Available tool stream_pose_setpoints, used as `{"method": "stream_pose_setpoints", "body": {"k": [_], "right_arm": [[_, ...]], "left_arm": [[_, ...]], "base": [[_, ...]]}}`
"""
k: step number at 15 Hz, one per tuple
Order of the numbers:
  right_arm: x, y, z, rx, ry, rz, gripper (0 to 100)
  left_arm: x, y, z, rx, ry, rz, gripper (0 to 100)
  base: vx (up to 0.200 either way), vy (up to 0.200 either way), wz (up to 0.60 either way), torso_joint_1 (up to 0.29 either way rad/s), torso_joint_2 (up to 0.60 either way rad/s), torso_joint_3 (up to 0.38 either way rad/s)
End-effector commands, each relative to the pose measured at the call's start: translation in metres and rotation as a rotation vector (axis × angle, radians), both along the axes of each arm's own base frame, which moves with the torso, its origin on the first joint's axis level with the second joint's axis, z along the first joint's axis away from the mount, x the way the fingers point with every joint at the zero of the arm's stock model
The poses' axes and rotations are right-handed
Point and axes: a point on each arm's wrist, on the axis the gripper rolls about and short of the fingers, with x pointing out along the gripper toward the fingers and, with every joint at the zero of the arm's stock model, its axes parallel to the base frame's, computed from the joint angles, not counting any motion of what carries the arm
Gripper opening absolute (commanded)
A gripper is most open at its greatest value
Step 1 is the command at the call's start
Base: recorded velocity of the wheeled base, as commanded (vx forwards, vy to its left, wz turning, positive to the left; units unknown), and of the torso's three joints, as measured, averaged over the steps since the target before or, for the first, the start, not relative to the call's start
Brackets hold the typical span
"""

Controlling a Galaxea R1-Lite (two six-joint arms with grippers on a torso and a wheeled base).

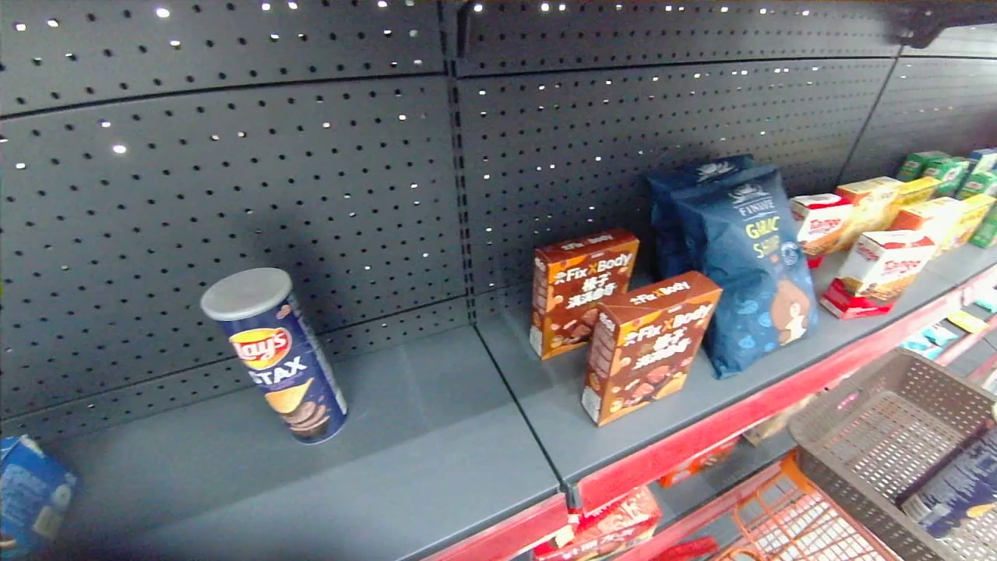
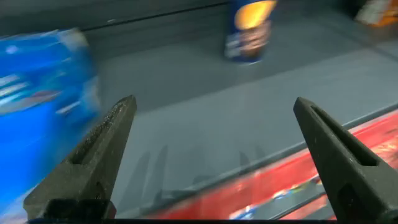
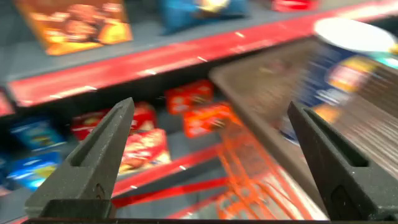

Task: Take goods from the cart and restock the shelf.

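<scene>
We are seeing only a corner of a blue packet [image 1: 31,495] at the left end of the shelf [image 1: 436,436], where the picture edge is cutting it off. A blue can [image 1: 954,487] is standing in the grey basket [image 1: 896,389] on the orange cart [image 1: 779,522]. It is partly out of frame and too blurred in the right wrist view to read. The left gripper [image 2: 214,104] is hanging over the shelf's front edge, spread wide and carrying nothing. The right gripper [image 3: 210,109] is hanging beside the basket, likewise wide and empty. One chip can [image 1: 274,354] is standing upright on the shelf, alone. Two brown boxes [image 1: 646,347] and blue bags [image 1: 748,273] are standing further right, well apart from it.
</scene>
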Motion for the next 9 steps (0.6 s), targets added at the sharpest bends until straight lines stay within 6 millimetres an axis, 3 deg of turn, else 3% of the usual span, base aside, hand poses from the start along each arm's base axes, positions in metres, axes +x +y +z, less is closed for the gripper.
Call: {"method": "stream_pose_setpoints", "body": {"k": [1, 9], "right_arm": [[0.0001, 0.0000, 0.0002, -0.001, -0.001, -0.001, 100], [0.0001, 0.0000, 0.0001, -0.001, 0.001, -0.001, 100]], "left_arm": [[0.0000, 0.0000, 0.0000, 0.000, -0.001, 0.001, 100], [0.0001, 0.0000, 0.0001, 0.000, 0.001, 0.001, 100]], "base": [[0.000, 0.000, -0.60, 0.002, 0.00, 0.002], [0.000, 0.000, -0.60, 0.002, 0.00, 0.001]]}}
